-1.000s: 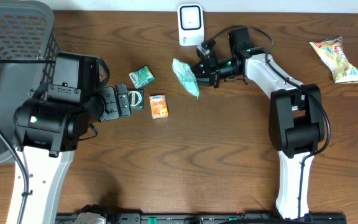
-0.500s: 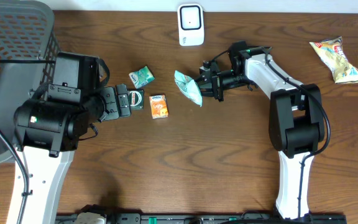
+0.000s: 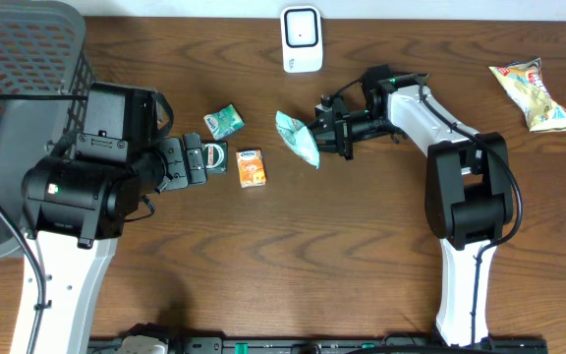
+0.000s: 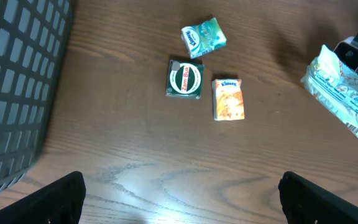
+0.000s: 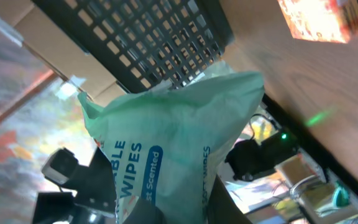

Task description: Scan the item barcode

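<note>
A pale green pack of wipes (image 3: 298, 138) hangs just above the table's middle, and my right gripper (image 3: 324, 133) is shut on its right end. The right wrist view shows the same pack (image 5: 173, 143) filling the frame between my right gripper's (image 5: 185, 208) dark fingers. In the left wrist view the pack (image 4: 347, 93) shows at the right edge. A white barcode scanner (image 3: 302, 39) stands at the table's back edge, beyond the pack. My left gripper (image 4: 179, 211) is open with nothing between its fingers, hovering over bare wood left of the small items.
A dark green tin (image 3: 214, 155), an orange box (image 3: 251, 167) and a small green packet (image 3: 224, 120) lie left of centre. A grey mesh basket (image 3: 18, 88) fills the far left. A yellow snack bag (image 3: 537, 93) lies at the back right.
My right gripper carried the wipes pack away from the scanner toward the table's middle, then stopped. The left arm has not moved.
</note>
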`<act>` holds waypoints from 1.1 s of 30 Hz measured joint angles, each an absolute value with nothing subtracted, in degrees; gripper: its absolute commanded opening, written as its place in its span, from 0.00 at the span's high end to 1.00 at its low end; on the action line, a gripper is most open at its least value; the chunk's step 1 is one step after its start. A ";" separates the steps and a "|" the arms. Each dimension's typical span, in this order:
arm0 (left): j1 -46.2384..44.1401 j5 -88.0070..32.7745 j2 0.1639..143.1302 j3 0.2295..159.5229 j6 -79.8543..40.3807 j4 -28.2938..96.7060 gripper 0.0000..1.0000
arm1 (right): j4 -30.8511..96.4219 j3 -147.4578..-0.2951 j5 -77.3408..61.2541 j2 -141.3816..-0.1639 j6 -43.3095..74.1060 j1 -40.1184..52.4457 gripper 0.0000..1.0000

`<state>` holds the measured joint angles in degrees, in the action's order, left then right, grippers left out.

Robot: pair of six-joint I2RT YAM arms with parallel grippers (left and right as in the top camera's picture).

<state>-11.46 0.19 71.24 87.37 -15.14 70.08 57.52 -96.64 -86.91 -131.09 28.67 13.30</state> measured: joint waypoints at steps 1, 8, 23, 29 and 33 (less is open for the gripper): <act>-11.46 0.19 71.24 87.37 -15.14 70.08 0.02 | 56.51 -96.64 -86.80 -131.09 28.62 13.30 0.99; -11.46 0.19 71.24 87.37 -15.16 70.06 0.02 | 43.27 -96.53 -82.00 -131.09 28.05 13.30 0.99; -11.46 0.19 71.24 87.37 -15.16 70.08 0.02 | 43.81 -96.53 -35.27 -130.98 23.16 16.45 0.48; -11.46 0.21 71.24 87.37 -15.16 70.08 0.02 | 50.15 -98.61 -27.40 -129.40 20.73 16.43 0.15; -11.46 0.19 71.24 87.37 -15.16 70.08 0.02 | 59.00 -103.09 -21.52 -129.34 19.03 16.53 0.13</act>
<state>-11.46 0.19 71.24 87.37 -15.16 70.08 59.00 -103.09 -21.52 -129.34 19.03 16.53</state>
